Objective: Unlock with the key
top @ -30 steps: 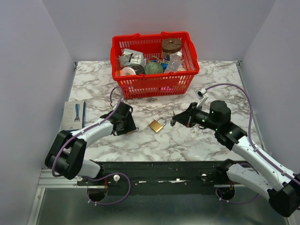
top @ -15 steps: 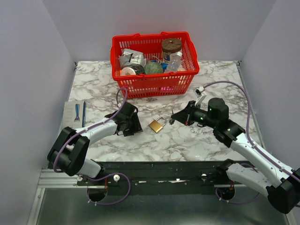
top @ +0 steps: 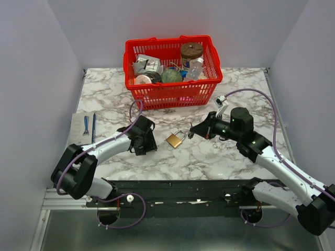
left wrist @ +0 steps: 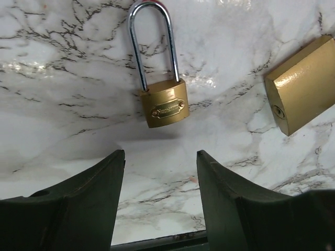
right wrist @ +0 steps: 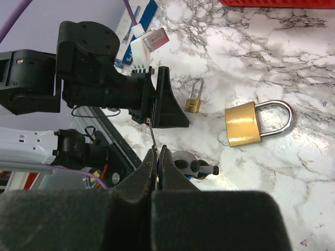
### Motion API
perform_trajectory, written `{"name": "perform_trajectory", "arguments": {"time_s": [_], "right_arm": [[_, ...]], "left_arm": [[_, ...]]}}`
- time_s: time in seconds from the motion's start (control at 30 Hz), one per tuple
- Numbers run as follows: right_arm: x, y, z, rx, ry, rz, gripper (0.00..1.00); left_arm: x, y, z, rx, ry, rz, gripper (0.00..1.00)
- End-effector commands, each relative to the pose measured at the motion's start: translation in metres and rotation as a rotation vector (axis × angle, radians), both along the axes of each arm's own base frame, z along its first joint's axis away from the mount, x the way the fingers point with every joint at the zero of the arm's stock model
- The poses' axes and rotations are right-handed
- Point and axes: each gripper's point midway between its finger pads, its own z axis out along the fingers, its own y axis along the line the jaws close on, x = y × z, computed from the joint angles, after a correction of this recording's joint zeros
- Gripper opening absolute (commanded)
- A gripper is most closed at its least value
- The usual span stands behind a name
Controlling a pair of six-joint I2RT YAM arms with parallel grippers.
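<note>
A large brass padlock (top: 175, 139) lies flat on the marble table (top: 230, 83), also in the left wrist view (left wrist: 301, 91) and the right wrist view (right wrist: 243, 124). A small brass padlock (left wrist: 162, 107) with a long shackle lies just ahead of my open left gripper (left wrist: 160, 154), nothing between the fingers. It shows small in the right wrist view (right wrist: 194, 102). My right gripper (right wrist: 158, 149) is shut on a thin key (right wrist: 152, 137), whose blade sticks out toward the left gripper (right wrist: 157, 104). In the top view the right gripper (top: 192, 132) hovers just right of the large padlock.
A red basket (top: 172, 97) full of items stands behind the padlocks. A flat package with blue tools (top: 84, 127) lies at the table's left edge. A small grey and black object (right wrist: 193, 164) shows beside the right fingers.
The left gripper has shifted a little toward the padlocks. The right gripper with the key has crept left and away from the near edge.
</note>
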Motion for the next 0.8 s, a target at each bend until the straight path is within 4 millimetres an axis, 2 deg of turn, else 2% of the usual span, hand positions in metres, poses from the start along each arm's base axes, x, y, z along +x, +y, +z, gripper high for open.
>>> {"name": "perform_trajectory", "arguments": {"time_s": [0.0, 0.17, 0.4, 0.5, 0.77], "right_arm": [[0.002, 0.003, 0.02, 0.02, -0.064, 0.025, 0.01], [0.0, -0.001, 0.022, 0.019, -0.085, 0.018, 0.01], [-0.003, -0.006, 0.018, 0.011, -0.1, 0.003, 0.01], [-0.003, -0.007, 0.019, 0.009, -0.109, 0.0, 0.01], [0.002, -0.008, 0.021, -0.002, -0.133, -0.012, 0.01]], "left_arm": [[0.001, 0.009, -0.001, 0.071, 0.009, 0.004, 0.66], [0.009, 0.01, -0.01, 0.097, 0.01, 0.027, 0.65], [0.034, 0.011, -0.006, 0.154, -0.027, 0.08, 0.63], [0.039, 0.017, -0.009, 0.213, -0.015, 0.11, 0.6], [0.036, 0.026, -0.024, 0.302, 0.045, 0.083, 0.59]]}}
